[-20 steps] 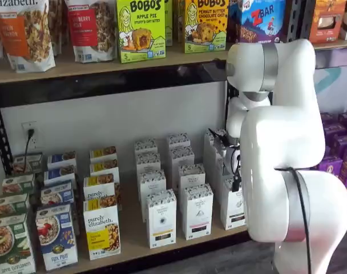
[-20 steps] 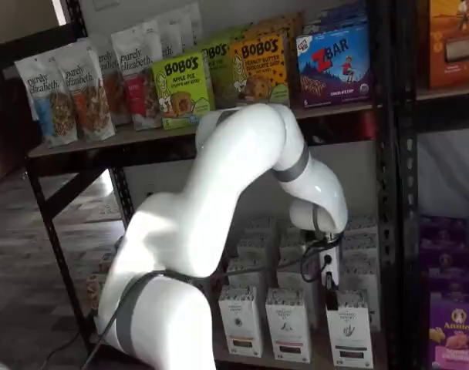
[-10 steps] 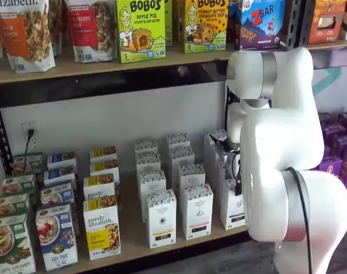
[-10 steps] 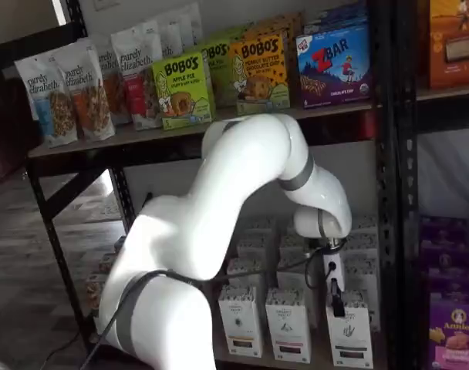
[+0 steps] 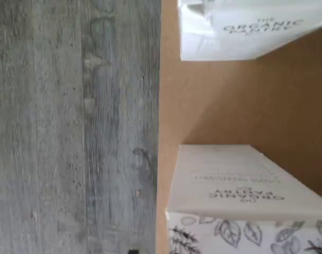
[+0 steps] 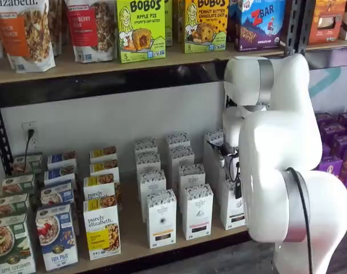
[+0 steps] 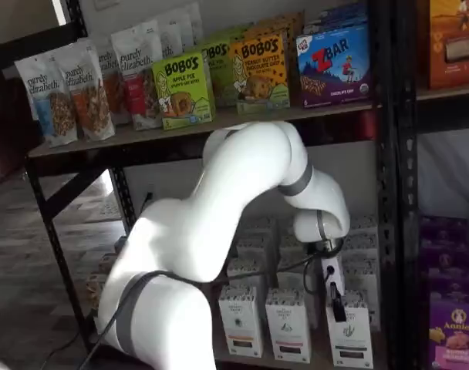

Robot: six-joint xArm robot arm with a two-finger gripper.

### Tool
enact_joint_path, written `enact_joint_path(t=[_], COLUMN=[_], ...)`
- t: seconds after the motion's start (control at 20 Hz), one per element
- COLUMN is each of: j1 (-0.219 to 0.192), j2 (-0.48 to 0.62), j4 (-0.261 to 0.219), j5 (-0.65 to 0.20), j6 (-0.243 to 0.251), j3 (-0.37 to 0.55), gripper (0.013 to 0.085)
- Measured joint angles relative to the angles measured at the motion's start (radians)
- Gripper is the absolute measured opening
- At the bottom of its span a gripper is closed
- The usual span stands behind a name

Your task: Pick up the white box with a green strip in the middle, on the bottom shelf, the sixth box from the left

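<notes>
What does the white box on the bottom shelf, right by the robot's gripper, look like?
The white box is a tall, narrow carton, cardboard by its look. It stands upright at the front edge of the bottom shelf, the front one of its row. Its top band has a black leafy pattern, and a dark label sits low on its front. The gripper hangs at its top corner. Whether the jaws touch it cannot be told.

Matt white paper carton (image 5: 240,196), light plywood shelf board (image 5: 246,100), glossy white plastic arm (image 6: 282,142), grey wood-grain floor (image 5: 71,127)
</notes>
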Motion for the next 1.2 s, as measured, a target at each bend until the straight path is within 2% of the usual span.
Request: enact_joint_path(t=[0.15,0.25,0.4,0.55,0.6,0.85,0.9,0.95,1.05,1.2], j1=[0.000,0.000,-0.002,-0.003,-0.003,-0.004,-0.004,-0.004,-0.005,-0.007], j2=[0.005,0.009,0.011,0.013,0.014,0.016,0.016,0.015,0.013,0.004], j4=[-0.018,-0.007,0.018,0.021,0.018,0.014,0.017,0.019,0.022,0.012], j5=[-0.002,-0.002,0.003,0.007,0.010,0.016,0.017,0.018,0.019,0.014], j6=[0.016,0.006,-0.018,-0.021,-0.019,-0.016,-0.019,-0.022,-0.024,-0.017], j3=[-0.003,-0.006,-0.011,-0.015,-0.017,-0.022,-0.022,-0.022,-0.019,-0.005], gripper=[0.0850,0.0850,0.0730,0.0690,0.0650,0.0650,0.0610,0.0610,0.0530,0.0490])
